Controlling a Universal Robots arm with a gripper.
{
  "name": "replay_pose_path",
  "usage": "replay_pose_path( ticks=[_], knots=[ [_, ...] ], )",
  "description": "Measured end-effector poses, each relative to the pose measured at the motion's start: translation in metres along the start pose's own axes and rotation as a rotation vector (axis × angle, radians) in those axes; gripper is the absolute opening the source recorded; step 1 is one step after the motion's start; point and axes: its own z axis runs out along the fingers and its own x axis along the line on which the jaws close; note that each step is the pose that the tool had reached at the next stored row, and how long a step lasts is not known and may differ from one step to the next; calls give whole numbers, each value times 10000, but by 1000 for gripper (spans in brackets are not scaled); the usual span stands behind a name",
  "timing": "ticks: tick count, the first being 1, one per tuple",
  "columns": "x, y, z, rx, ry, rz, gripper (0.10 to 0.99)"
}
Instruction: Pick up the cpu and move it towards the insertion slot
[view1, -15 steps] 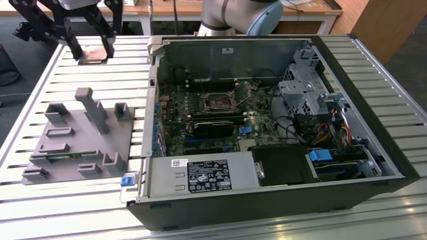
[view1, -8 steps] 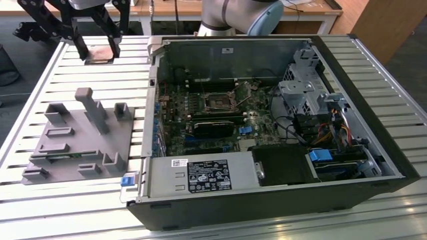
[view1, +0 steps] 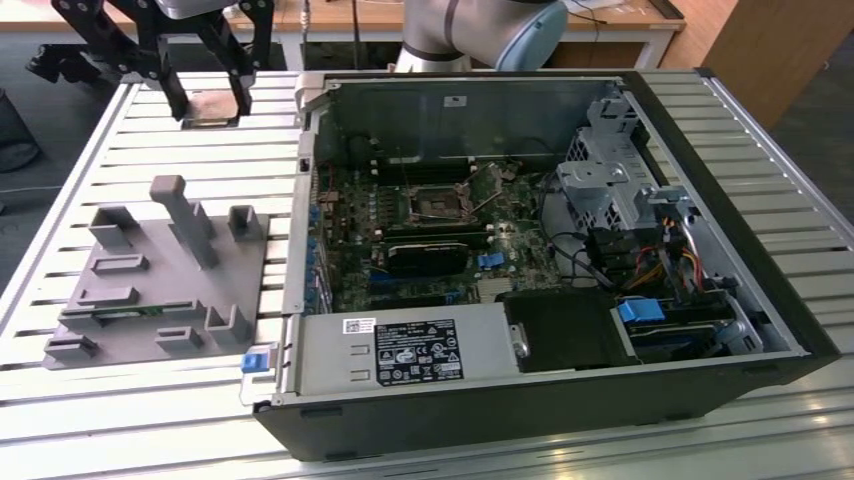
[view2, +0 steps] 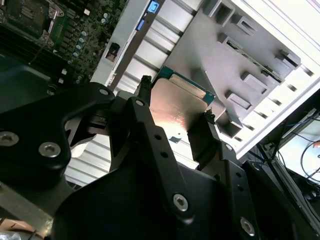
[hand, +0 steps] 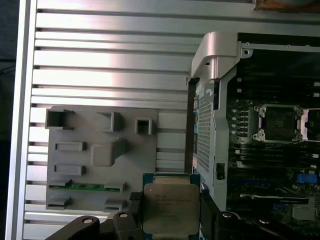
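Note:
My gripper (view1: 210, 113) hangs above the slatted table at the exterior view's far left, beyond the grey fixture, and is shut on the cpu (view1: 210, 104). In both wrist views the cpu (hand: 171, 207) (view2: 181, 105) is a flat square chip with a silvery top and a green rim, pinched at two opposite edges by the black fingers (hand: 134, 210). The insertion slot (view1: 437, 203) (hand: 278, 122) is a dark square socket with a shiny frame on the motherboard inside the open computer case. It lies well off to the exterior view's right of the gripper, and its metal frame stands open.
A grey plastic fixture (view1: 147, 280) (hand: 100, 155) with upright posts lies on the table, and a green memory stick (hand: 87, 186) sits in one of its recesses. The case wall (view1: 304, 200) rises between the gripper and the motherboard. Cables and drive bays (view1: 641, 240) crowd the case's right side.

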Motion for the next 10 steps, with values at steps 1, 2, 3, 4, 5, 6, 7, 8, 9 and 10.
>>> replay_pose_path(
  ticks=[1, 2, 3, 4, 5, 6, 7, 8, 9, 10],
  knots=[
    [-10, 0, 0, 0, -1, 0, 541],
    [-22, -1, 0, 0, -1, 0, 541],
    [-33, -1, 0, 0, 0, 0, 541],
    [-45, -1, 0, 0, -1, 0, 541],
    [-57, -2, 0, 0, -1, 0, 541],
    [-71, -2, 0, 0, 0, 0, 541],
    [-82, -2, 0, 0, 0, 0, 541],
    [-93, -3, 0, 0, 0, 0, 541],
    [-105, -3, 0, 0, 0, 1, 541],
    [-116, -3, -1, 0, 0, 0, 541]
  ],
)
